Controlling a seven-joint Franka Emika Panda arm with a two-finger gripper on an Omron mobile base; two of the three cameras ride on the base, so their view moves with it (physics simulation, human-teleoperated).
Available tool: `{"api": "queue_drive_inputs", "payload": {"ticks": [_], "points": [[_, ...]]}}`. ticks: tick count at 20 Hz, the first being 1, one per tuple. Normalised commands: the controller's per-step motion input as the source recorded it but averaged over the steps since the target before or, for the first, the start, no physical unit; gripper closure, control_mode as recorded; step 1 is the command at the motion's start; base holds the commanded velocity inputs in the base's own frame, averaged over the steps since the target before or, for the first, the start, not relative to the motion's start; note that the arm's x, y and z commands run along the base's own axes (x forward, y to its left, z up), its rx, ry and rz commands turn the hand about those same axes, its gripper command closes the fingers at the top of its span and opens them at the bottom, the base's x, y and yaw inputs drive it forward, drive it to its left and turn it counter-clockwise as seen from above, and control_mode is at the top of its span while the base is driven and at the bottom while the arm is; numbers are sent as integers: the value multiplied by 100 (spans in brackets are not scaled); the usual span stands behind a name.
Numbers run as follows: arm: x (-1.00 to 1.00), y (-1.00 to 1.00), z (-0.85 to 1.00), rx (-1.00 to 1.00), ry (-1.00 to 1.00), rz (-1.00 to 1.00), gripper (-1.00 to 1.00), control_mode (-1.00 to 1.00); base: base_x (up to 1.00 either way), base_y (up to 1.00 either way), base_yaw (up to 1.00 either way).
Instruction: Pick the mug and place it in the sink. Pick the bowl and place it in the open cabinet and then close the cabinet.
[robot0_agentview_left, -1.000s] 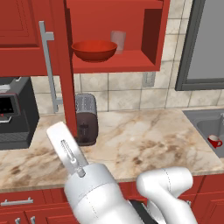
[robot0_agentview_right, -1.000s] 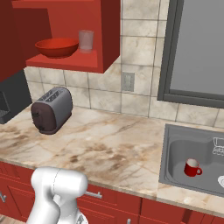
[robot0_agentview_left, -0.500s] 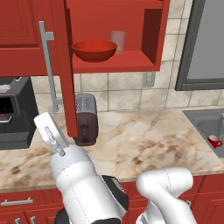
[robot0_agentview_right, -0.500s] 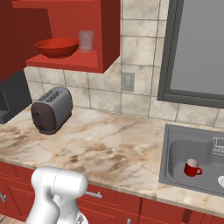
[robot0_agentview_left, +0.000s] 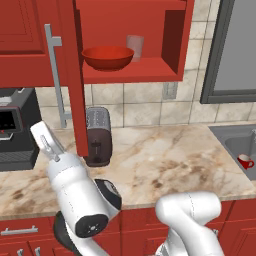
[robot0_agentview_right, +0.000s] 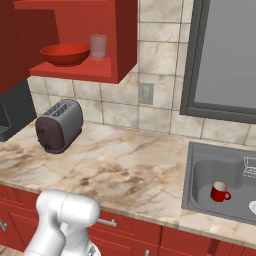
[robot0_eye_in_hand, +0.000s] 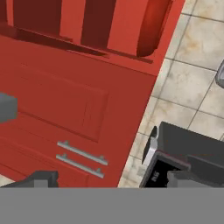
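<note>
Judging by how things lie, most of the task looks done: the small glossy red mug (robot0_agentview_right: 219, 192) sits at the bottom of the grey metal sink (robot0_agentview_right: 200, 170), and the wide shallow red bowl (robot0_agentview_left: 107, 57) rests on the shelf of the red wall cabinet (robot0_agentview_left: 172, 42), just beside a clear drinking glass (robot0_agentview_left: 135, 47). What remains is closing the panelled cabinet door (robot0_agentview_left: 75, 90), which stands open, edge-on to the left base camera, its long silver bar handle (robot0_agentview_left: 55, 75) facing left. The two-finger gripper (robot0_eye_in_hand: 111, 178), jaws spread wide and holding nothing, sits low at the left, facing red door panels (robot0_eye_in_hand: 61, 100), below and left of the door.
</note>
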Motion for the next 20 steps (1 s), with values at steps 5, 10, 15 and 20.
{"api": "queue_drive_inputs", "payload": {"ticks": [5,10,15,20], "points": [[20,22,-9,0,-13,0,-100,-100,0,0,0],[-91,0,14,0,-36,-11,-100,-100,0,0,0],[-74,-27,20,0,-39,-24,-100,-100,0,0,0],[28,-16,17,0,-19,-38,-100,-100,0,0,0]]}}
